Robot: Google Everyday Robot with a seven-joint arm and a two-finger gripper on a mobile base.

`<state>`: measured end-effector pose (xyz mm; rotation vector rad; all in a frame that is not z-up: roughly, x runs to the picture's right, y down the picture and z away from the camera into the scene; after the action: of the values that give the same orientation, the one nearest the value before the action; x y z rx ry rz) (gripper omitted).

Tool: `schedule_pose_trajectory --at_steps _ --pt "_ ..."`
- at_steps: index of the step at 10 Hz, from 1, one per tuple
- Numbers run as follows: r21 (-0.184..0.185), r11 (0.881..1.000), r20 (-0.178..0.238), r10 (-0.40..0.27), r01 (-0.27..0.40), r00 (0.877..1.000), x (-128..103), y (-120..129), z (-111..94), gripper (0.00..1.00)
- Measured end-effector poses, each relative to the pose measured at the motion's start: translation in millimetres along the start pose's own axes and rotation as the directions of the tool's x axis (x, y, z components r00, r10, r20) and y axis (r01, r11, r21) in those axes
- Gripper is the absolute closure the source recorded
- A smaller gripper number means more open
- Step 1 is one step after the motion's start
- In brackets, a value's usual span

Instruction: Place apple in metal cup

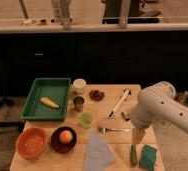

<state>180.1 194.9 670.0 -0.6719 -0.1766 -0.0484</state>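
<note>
The apple [65, 135], orange-yellow with a reddish blush, sits in a dark bowl [55, 144] near the table's front left. The metal cup [79, 104], small and grey, stands upright beside the green tray, behind the apple. My white arm comes in from the right, and the gripper [138, 135] hangs down over the table's front right, well to the right of both the apple and the cup. It holds nothing that I can see.
A green tray [37, 90] holds a yellow banana-like piece [49, 102]. There are also a white container [79, 85], a light green cup [86, 119], an orange bowl [32, 142], a pale cloth [98, 152], a fork [114, 130], a white utensil [119, 102], a green vegetable [133, 155] and a teal sponge [148, 156].
</note>
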Motion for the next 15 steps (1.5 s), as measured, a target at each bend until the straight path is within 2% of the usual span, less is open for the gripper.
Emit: schedule_pose_trajectory --at_steps 2,6,11,15 --pt "-0.005 0.999 0.024 -0.046 0.046 0.999 -20.9 10.5 8.2 0.2" --pt "-0.007 0.994 0.059 -0.109 0.109 0.992 -43.7 30.6 14.1 0.2" --pt "0.007 0.996 0.065 -0.094 0.093 0.993 -82.4 48.5 45.5 0.2" --pt "0.002 0.993 0.079 -0.119 0.12 0.99 -129.8 56.5 60.5 0.2"
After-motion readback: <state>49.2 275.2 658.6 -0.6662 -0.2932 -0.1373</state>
